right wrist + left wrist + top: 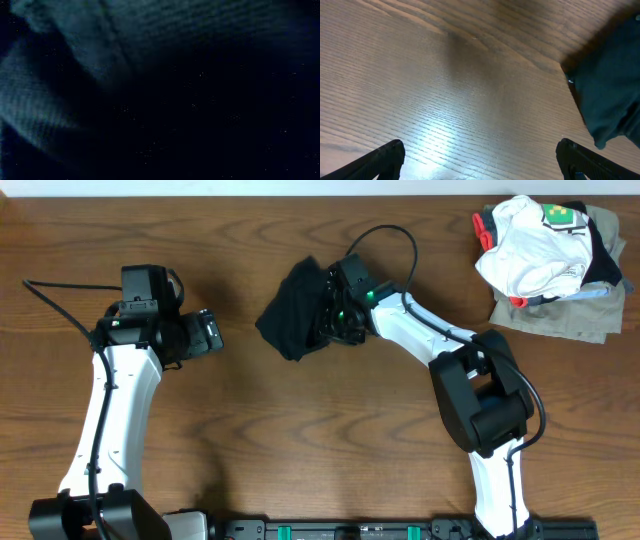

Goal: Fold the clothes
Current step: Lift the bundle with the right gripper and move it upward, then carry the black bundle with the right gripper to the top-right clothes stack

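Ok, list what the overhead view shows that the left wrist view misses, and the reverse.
Overhead only: both arms, the right gripper pressed into the black garment, and a white garment lying on a khaki-grey garment in the far corner. Left wrist only: the left gripper close up, fingers wide apart above bare wood. Both: the black garment and the wooden table.

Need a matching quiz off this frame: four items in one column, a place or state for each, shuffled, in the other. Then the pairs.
1 black garment
2 white garment
3 khaki-grey garment
4 left tool

a open, holding nothing
b far right, under the white one
c bunched up, alone in the middle
d far right, on top of the khaki-grey one

Pairs: 1-c, 2-d, 3-b, 4-a
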`<state>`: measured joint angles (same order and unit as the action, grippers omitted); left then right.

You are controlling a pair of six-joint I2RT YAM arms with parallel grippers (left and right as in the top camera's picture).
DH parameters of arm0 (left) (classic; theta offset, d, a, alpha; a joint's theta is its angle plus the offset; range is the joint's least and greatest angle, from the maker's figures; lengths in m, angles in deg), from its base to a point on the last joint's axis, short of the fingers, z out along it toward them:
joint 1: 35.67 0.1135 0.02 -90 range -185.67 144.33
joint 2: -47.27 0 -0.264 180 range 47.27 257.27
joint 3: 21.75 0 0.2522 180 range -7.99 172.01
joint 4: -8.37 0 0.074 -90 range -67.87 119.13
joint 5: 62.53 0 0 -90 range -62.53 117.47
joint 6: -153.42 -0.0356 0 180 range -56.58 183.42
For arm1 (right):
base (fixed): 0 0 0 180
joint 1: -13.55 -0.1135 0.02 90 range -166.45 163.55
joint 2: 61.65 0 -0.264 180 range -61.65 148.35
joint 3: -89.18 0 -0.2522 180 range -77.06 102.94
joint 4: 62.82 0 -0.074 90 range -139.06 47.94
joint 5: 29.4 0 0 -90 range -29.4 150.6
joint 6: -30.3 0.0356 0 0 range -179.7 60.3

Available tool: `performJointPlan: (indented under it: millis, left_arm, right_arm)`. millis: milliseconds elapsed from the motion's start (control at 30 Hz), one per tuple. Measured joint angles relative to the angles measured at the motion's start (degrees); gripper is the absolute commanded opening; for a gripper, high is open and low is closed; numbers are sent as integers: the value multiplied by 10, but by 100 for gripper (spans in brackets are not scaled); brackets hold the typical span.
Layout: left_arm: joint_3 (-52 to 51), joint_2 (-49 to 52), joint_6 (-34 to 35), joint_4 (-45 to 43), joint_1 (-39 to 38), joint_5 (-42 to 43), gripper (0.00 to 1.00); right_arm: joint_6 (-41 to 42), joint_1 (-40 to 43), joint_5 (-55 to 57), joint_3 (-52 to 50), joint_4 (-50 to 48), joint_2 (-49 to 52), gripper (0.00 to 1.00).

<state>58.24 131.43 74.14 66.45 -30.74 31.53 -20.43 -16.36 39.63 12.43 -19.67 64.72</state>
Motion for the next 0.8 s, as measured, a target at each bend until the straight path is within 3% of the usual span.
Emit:
performJointPlan:
  millis: [233,800]
  left_arm:
    - [0,0,0,0,0,0,98]
    - [0,0,0,-9,0,0,98]
  right_arm:
    - [-27,10,-6,0,-5,0,2]
    - [-325,157,-60,9,115,-36,1]
